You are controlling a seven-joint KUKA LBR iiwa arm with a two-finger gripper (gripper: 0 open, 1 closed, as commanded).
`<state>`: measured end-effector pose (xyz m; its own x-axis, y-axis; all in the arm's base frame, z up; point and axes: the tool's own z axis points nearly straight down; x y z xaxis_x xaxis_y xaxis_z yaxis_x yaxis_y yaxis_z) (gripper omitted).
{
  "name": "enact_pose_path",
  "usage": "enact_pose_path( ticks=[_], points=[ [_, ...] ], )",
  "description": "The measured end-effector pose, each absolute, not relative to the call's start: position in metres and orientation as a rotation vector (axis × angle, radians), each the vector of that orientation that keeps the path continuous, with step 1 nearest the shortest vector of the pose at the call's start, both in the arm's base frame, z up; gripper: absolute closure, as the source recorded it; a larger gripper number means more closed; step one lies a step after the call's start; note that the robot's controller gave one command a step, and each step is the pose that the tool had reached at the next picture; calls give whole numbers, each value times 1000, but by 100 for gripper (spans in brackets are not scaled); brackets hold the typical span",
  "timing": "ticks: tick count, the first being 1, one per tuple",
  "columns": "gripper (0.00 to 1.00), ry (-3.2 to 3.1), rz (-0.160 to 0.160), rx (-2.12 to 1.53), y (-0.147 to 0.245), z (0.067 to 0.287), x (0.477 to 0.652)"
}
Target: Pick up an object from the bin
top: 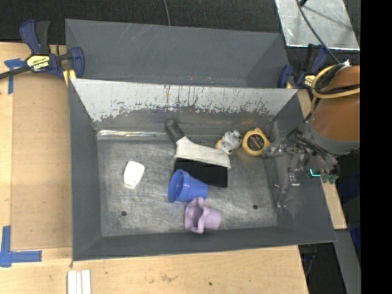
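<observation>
Thin metal pincer (pixel 285 192), grip unclear, at right wall of scuffed grey bin (pixel 184 60), round yellow disc (pixel 255 142) nearby.

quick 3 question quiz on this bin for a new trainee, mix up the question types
1. True or false: the hand hangs by the right wall of the bin.
2. Which lies nearest the hand? A blue cup, B yellow tape measure, C lilac toy.
3. Fill in: the white slab lies against a ___ block.
Key: 1 true, 2 B, 3 black.
</observation>
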<state>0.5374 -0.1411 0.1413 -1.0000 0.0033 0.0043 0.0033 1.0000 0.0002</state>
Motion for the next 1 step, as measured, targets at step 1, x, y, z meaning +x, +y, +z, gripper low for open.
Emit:
enact_pose_path(
  ticks=[1],
  points=[
    [0, -3145, 2, -1, -141, 146, 539]
  ],
)
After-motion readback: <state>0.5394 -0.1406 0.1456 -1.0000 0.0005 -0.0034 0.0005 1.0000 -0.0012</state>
